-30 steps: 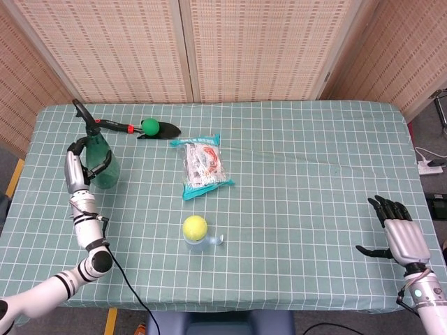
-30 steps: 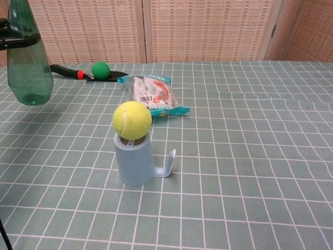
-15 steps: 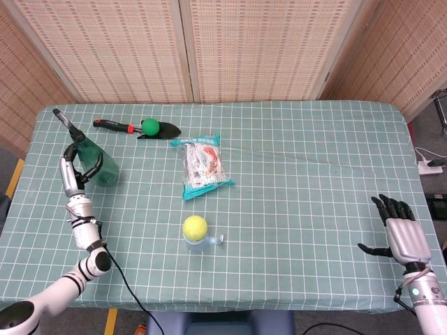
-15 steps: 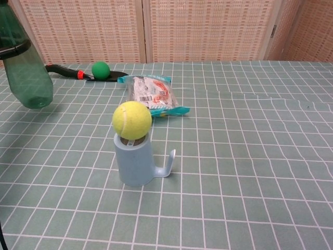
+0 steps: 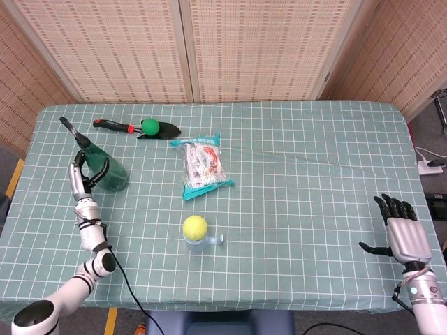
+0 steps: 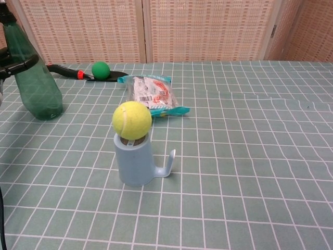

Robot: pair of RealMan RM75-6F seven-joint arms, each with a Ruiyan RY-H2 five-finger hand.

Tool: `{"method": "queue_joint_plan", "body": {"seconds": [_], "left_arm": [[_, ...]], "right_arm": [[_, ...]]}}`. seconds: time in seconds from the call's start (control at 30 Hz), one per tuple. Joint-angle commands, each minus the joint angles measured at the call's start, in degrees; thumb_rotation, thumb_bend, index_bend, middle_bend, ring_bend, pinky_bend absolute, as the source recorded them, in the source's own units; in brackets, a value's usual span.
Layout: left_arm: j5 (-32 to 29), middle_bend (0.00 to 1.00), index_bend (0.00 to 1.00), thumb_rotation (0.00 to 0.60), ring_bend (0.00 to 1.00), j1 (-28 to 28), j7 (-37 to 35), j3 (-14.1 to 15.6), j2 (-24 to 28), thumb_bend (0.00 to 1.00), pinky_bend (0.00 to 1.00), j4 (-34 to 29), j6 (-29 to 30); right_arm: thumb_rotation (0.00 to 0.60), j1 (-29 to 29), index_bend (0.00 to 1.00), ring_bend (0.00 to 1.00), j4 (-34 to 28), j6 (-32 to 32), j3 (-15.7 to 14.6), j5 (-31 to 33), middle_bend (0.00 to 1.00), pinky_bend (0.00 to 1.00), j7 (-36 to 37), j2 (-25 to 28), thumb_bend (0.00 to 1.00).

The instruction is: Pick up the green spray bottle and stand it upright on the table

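The green spray bottle [image 5: 106,172] [image 6: 37,83] stands near the table's left edge, leaning a little, with its base on or just above the cloth. My left hand [image 5: 82,174] grips it around the upper body; in the chest view only dark fingers [image 6: 15,65] across the bottle show. My right hand [image 5: 401,232] hovers open at the right front edge, away from everything, and is out of the chest view.
A yellow tennis ball [image 5: 195,225] [image 6: 132,119] sits on a pale blue cup [image 6: 135,162] at centre front. A snack packet [image 5: 203,164] [image 6: 154,94] lies behind it. A trowel with a green ball [image 5: 149,125] [image 6: 100,69] lies at the back left.
The left hand has brought the bottle down and slightly to the right, from hanging above the table to its base at the cloth. The right hand drifted slightly at the same height.
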Motion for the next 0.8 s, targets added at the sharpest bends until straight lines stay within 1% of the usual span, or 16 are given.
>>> {"method": "queue_joint_plan", "body": {"seconds": [0.03,0.13,0.2,0.3,0.37,0.43,0.5,0.6,0.8], "left_arm": [[0.48,0.33,0.5,0.6,0.1,0.17,-0.24,0.41,-0.28,0.28,0.0,-0.05,0.04],[1.49,0.27,0.37,0.6,0.07,0.52,-0.71,1.05,-0.49,0.24,0.0,-0.28,1.19],[1.45,0.21,0.23,0.6,0.05,0.61,-1.09,0.75,-0.43,0.23,0.0,-0.55,1.53],[1.49,0.16,0.09,0.6,0.03,0.74,-1.16,0.53,-0.27,0.23,0.0,-0.83,1.91],[1.65,0.12,0.02,0.6,0.01,0.98,-1.25,0.62,-0.21,0.21,0.0,-1.08,2.11],[1.81,0.09,0.0,0.6,0.0,1.2,-1.44,0.71,-0.15,0.2,0.0,-1.31,2.23],[2.01,0.04,0.0,0.6,0.0,1.5,-1.61,0.83,0.0,0.18,0.0,-1.62,2.44],[2.33,0.01,0.0,0.6,0.0,1.74,-1.68,0.92,0.26,0.16,0.0,-2.11,2.88],[3.21,0.0,0.0,0.6,0.0,2.62,-1.22,1.66,1.05,0.14,0.0,-4.33,3.47]], "right_arm": [[0.6,0.17,0.0,0.0,-0.14,-0.26,0.06,0.39,0.0,0.0,-0.28,0.03,0.0],[0.6,0.21,0.0,0.0,-0.26,-0.31,0.13,0.56,0.0,0.0,-0.08,0.09,0.0],[0.6,0.23,0.0,0.0,-0.28,-0.45,0.09,0.68,0.0,0.0,0.03,0.17,0.0],[0.6,0.33,0.0,0.0,-0.31,-0.69,0.07,0.83,0.0,0.0,0.12,0.26,0.0],[0.6,0.37,0.0,0.0,-0.36,-0.8,0.1,0.94,0.0,0.0,0.32,0.29,0.0],[0.6,0.39,0.0,0.0,-0.38,-0.82,0.13,0.9,0.0,0.0,0.55,0.3,0.0],[0.6,0.4,0.0,0.0,-0.37,-0.81,0.1,0.7,0.0,0.0,0.77,0.32,0.0],[0.6,0.41,0.0,0.0,-0.29,-0.87,0.05,0.45,0.0,0.0,1.16,0.35,0.0],[0.6,0.41,0.0,0.0,-0.23,-1.08,0.0,-0.38,0.0,0.0,2.65,0.54,0.0]]}}
